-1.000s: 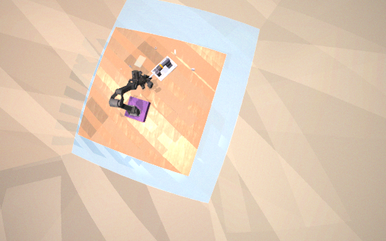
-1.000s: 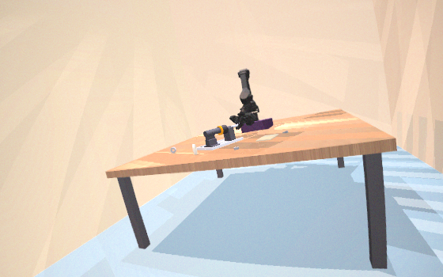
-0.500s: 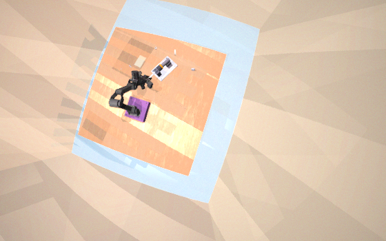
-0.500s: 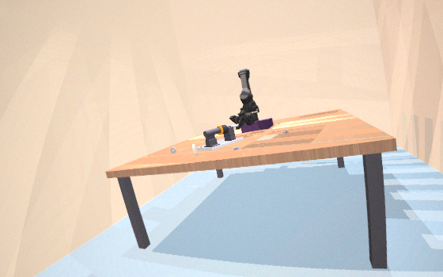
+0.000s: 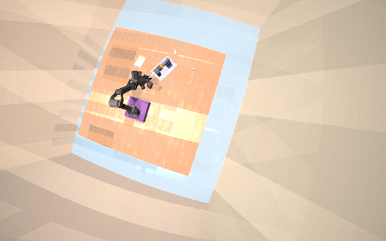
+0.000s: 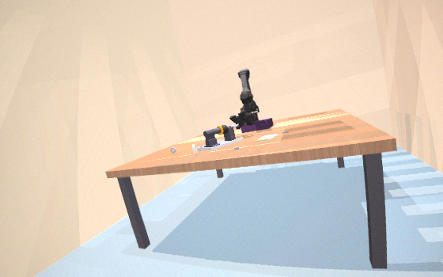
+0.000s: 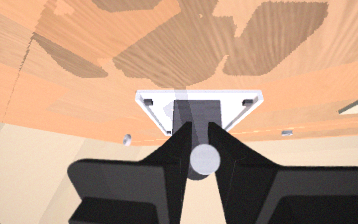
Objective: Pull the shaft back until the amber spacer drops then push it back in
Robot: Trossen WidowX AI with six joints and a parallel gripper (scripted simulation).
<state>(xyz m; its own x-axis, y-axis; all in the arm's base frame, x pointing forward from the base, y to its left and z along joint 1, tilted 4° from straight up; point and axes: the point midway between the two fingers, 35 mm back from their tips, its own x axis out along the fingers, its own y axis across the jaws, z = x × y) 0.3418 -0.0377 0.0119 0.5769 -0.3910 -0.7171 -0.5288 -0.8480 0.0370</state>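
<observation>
In the wrist view the tool's (image 5: 150, 78) (image 6: 236, 126) (image 7: 200, 125) dark fingers hide much of what lies beyond them, and the amber spacer (image 5: 160, 66) (image 6: 221, 130) is out of sight there. From above, the arm (image 5: 125, 89) (image 6: 245, 85) covers part of the purple base block (image 5: 146, 111) (image 6: 261, 127). The cream card (image 5: 140, 60) (image 6: 267, 137) (image 7: 350, 107) is cut off by the wrist view's right edge. Any other spacers are too small or too dark to pick out, and which upright is the big housing cannot be told.

One tool is pinching one pale shaft (image 5: 151, 75) (image 6: 236, 126) (image 7: 205, 159), whose round end faces the wrist camera. One amber spacer is up on the dark assembly, between its two dark uprights and nearer the arm-side one. Both uprights stand on one white base plate (image 5: 162, 78) (image 6: 213, 148) (image 7: 235, 94). Four small loose pieces lie around it on the wooden worktop (image 5: 172, 89) (image 6: 316, 138) (image 7: 50, 100); one is a ring (image 5: 193, 69) (image 6: 173, 150). Four table legs show, two of them mostly hidden
</observation>
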